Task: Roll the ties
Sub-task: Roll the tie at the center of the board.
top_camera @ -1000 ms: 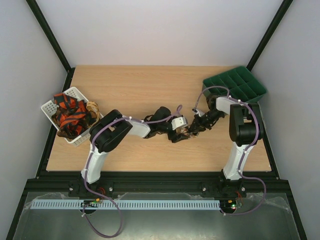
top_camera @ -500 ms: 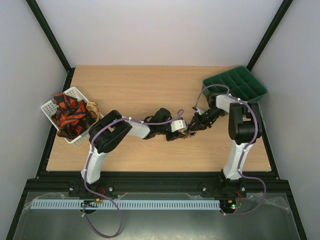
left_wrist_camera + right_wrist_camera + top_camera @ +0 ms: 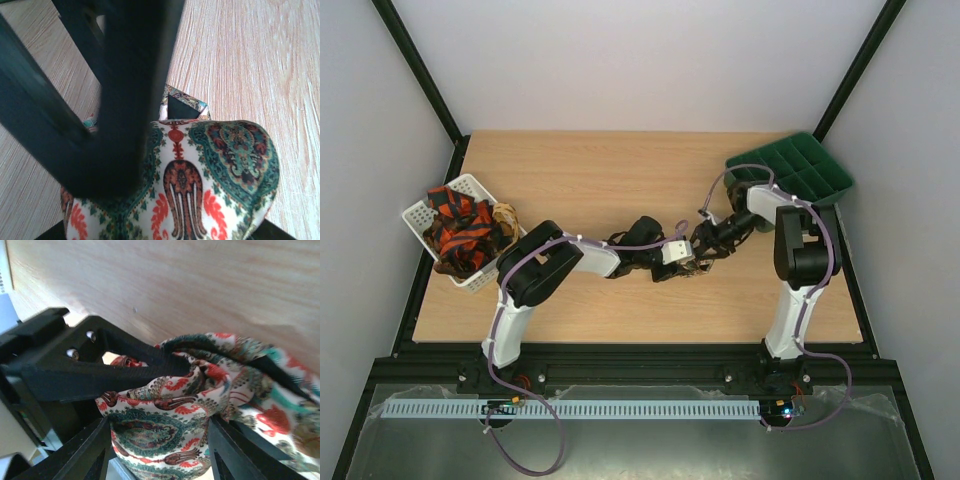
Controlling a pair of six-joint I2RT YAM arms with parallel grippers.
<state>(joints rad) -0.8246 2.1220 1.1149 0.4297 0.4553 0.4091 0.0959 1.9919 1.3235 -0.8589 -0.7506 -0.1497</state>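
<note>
A rolled tie (image 3: 210, 170), cream with teal and red paisley, sits between my two grippers near the table's middle (image 3: 694, 262). My left gripper (image 3: 683, 254) is shut on the roll, and the fabric fills the space between its jaws (image 3: 165, 220). My right gripper (image 3: 706, 243) meets it from the right. Its fingers (image 3: 85, 452) stand apart on either side of the tie (image 3: 160, 435), so it is open. One dark finger (image 3: 100, 377) of the left gripper crosses the right wrist view over the fabric. More ties (image 3: 460, 228), red-orange and black, lie heaped in the white basket (image 3: 420, 213).
The green compartment tray (image 3: 790, 172) stands at the back right corner, close behind the right arm. The white basket sits at the table's left edge, beside the left arm's elbow (image 3: 542, 262). Bare wood (image 3: 590, 180) lies behind the grippers.
The left gripper has closed on the rolled tie. The right gripper's jaws have spread from shut to open, and it has shifted slightly left and back.
</note>
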